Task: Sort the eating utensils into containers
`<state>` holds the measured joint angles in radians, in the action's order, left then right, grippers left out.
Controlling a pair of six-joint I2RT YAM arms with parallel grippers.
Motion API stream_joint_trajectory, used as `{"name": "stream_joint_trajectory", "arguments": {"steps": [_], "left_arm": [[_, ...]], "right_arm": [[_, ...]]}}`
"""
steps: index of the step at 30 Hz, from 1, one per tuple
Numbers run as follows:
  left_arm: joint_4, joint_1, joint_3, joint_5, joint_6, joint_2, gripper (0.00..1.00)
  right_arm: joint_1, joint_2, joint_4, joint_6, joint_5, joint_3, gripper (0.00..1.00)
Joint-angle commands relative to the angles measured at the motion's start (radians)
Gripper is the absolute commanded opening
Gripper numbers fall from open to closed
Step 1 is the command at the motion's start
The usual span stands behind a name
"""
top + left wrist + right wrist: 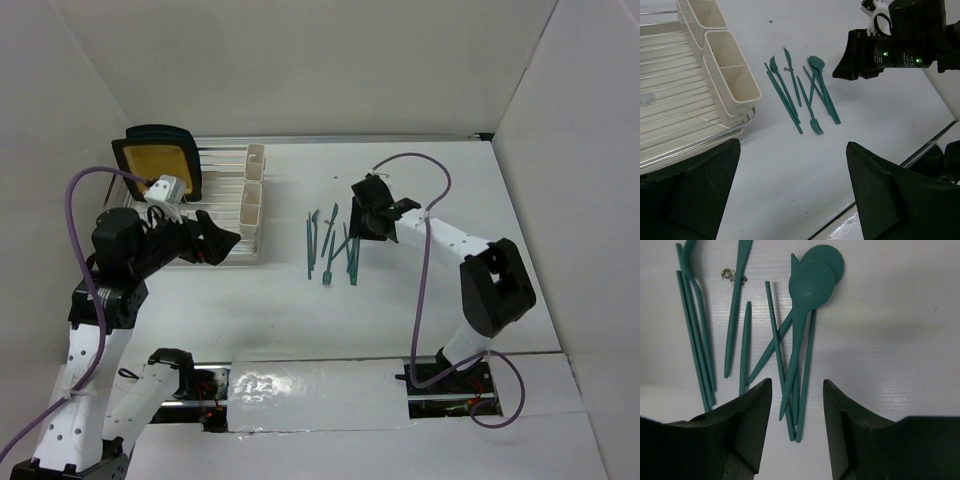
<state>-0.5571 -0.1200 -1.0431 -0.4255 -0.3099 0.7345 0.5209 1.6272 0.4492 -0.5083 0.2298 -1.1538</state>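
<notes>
Several teal-green utensils (330, 247) lie loose in a cluster on the white table, right of the cream containers (252, 197). My right gripper (365, 225) hovers over the cluster's right side. In the right wrist view it (797, 410) is open, with the handle ends of two spoons (812, 285) and other utensils lying between its fingers (747, 425), not gripped. My left gripper (225, 247) is open and empty beside the containers. In the left wrist view it (792, 195) is above bare table, with the utensils (800, 95) and containers (727, 70) ahead.
The containers hang on the right edge of a clear ribbed dish rack (210, 205). A black-rimmed yellow plate (160, 165) stands in the rack at the back left. White walls enclose the table. A dark speck (732, 274) lies among the utensils.
</notes>
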Motion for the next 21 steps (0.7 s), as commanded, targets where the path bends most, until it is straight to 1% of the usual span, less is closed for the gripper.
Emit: {"name": "stream_joint_trajectory", "arguments": {"steps": [1,3,5,8,9,10,11,12,13,17,21], "left_arm": [[0.002,-0.003,0.017,0.005,0.048,0.011,1.00],[0.003,-0.003,0.020,0.005,0.067,0.046,1.00],[0.011,-0.009,0.018,0.008,0.063,0.061,1.00],[0.016,-0.018,0.014,0.008,0.061,0.078,1.00],[0.022,-0.017,0.012,0.011,0.061,0.088,1.00],[0.020,-0.017,0.011,0.011,0.061,0.095,1.00],[0.020,-0.024,0.008,0.016,0.063,0.095,1.00],[0.019,-0.027,0.003,0.022,0.063,0.098,1.00],[0.014,-0.030,0.002,0.036,0.058,0.100,1.00],[0.013,-0.032,0.009,0.042,0.060,0.091,1.00],[0.014,-0.033,0.026,0.042,0.058,0.085,1.00]], "right_arm": [[-0.001,0.029,-0.009,-0.027,0.003,-0.041,0.52],[0.001,0.045,-0.040,-0.033,-0.010,-0.050,0.48],[0.016,0.069,-0.050,-0.038,-0.020,-0.070,0.48],[0.036,0.131,-0.041,-0.042,0.017,-0.122,0.47],[0.044,0.144,-0.027,-0.041,0.017,-0.136,0.47],[0.047,0.176,-0.011,-0.036,0.043,-0.162,0.44],[0.044,0.190,0.005,-0.039,0.057,-0.178,0.45],[0.044,0.209,0.037,-0.044,0.086,-0.191,0.42],[0.044,0.226,0.051,-0.052,0.100,-0.213,0.42],[0.028,0.229,0.051,-0.049,0.112,-0.213,0.41],[0.001,0.223,0.051,-0.065,0.092,-0.202,0.40]]}}
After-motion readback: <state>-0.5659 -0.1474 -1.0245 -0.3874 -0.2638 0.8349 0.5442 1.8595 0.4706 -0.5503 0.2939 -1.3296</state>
